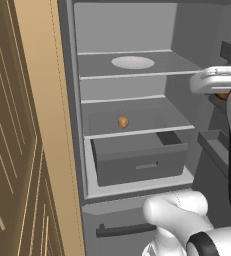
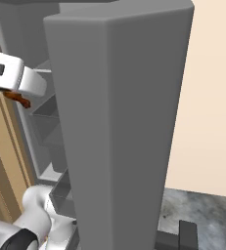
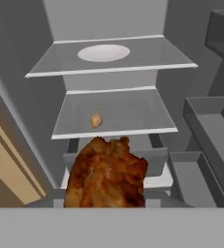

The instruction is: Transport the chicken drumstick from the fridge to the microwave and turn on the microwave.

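Observation:
The fridge (image 1: 137, 132) stands open in front of me, with pale shelves and a dark drawer (image 1: 139, 161). My gripper (image 1: 221, 93) hovers outside it at the right, level with the upper shelves, shut on the chicken drumstick (image 3: 106, 174). The reddish-brown meat hangs close before the hand camera and hides the fingertips. From the right base view the drumstick (image 2: 19, 99) pokes out under the white hand (image 2: 14, 75), next to the door bins. The microwave is out of view.
A white plate (image 1: 132, 62) lies on the upper shelf. A small tan-orange round food (image 1: 123, 121) sits on the middle shelf. The open fridge door (image 2: 124, 122) stands as a tall grey slab at my right. A wooden panel (image 1: 22, 150) flanks the left.

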Controlling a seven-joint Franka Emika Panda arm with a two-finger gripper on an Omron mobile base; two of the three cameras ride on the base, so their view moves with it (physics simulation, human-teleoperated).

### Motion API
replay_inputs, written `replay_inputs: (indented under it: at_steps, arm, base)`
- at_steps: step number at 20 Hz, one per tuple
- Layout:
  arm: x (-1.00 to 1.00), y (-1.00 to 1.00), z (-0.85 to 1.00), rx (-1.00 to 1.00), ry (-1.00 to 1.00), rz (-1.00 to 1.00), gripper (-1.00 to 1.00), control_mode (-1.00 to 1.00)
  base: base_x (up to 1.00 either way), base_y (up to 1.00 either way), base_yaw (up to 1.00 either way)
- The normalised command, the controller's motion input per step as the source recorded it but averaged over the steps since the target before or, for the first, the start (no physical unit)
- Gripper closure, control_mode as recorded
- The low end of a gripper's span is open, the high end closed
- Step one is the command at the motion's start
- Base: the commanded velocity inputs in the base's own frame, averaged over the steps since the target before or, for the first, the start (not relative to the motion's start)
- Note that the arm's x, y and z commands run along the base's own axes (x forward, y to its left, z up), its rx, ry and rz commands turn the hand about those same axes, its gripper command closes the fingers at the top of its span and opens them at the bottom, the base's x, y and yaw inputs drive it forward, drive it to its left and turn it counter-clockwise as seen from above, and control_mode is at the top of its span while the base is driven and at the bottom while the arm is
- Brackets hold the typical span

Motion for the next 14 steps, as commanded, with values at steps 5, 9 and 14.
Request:
replay_inputs:
  at_steps: [5,9,14]
  arm:
    - [-0.38,0.02,0.0,0.0,0.09,0.0,1.0,-1.0]
    - [-0.06,0.08,0.0,0.0,0.05,0.0,1.0,-1.0]
    - [0.0,0.0,0.0,0.0,0.0,0.0,1.0,-1.0]
  base:
    - [0.0,0.0,0.0]
    - [0.0,0.0,0.0]
    - [0.0,0.0,0.0]
